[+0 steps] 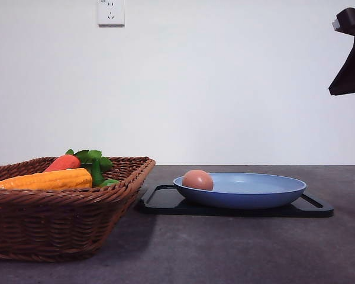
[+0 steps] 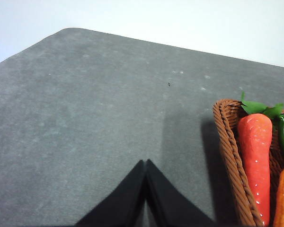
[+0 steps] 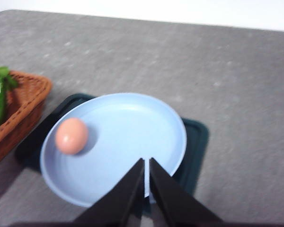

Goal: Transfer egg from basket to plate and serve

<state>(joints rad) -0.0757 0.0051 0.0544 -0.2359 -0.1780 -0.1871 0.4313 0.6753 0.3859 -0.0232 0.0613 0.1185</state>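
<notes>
- Front view first: the egg [image 1: 197, 180] lies inside the plate [image 1: 272, 190], close to the rim on the basket's side, and the plate sits on a flat black tray [image 1: 317, 207] on the grey table [image 1: 225, 248].
- Judging from that, the transfer part looks finished; what seems left is serving, most likely by moving the plate or the tray under it.
- The right gripper [image 3: 147, 189] hangs above the plate with its two black fingers [image 3: 168, 196] pressed together and nothing between them. The egg rests well ahead of its tips and off to one side, apart from them.
- Part of the right arm [image 1: 350, 56] appears high over the table, far above the plate, so the egg has clear space around it.
- The egg's spot near the rim suggests it was set down on the shallow slope; it could roll if the plate is tilted or jerked, so a level, slow carry would be wise.
- The left gripper [image 2: 146, 198] is also closed, fingers touching, holding nothing. It hovers over bare table, with the basket [image 2: 229, 156] off to its side and apart from it.
- A carrot [image 2: 255, 156] and a corn cob [image 1: 47, 179] lie in the basket, with green leaves [image 1: 92, 157] beside them.
- The tray's handle slots [image 1: 310, 201] stick out past the plate, which would give a gripper an edge to take hold of.
</notes>
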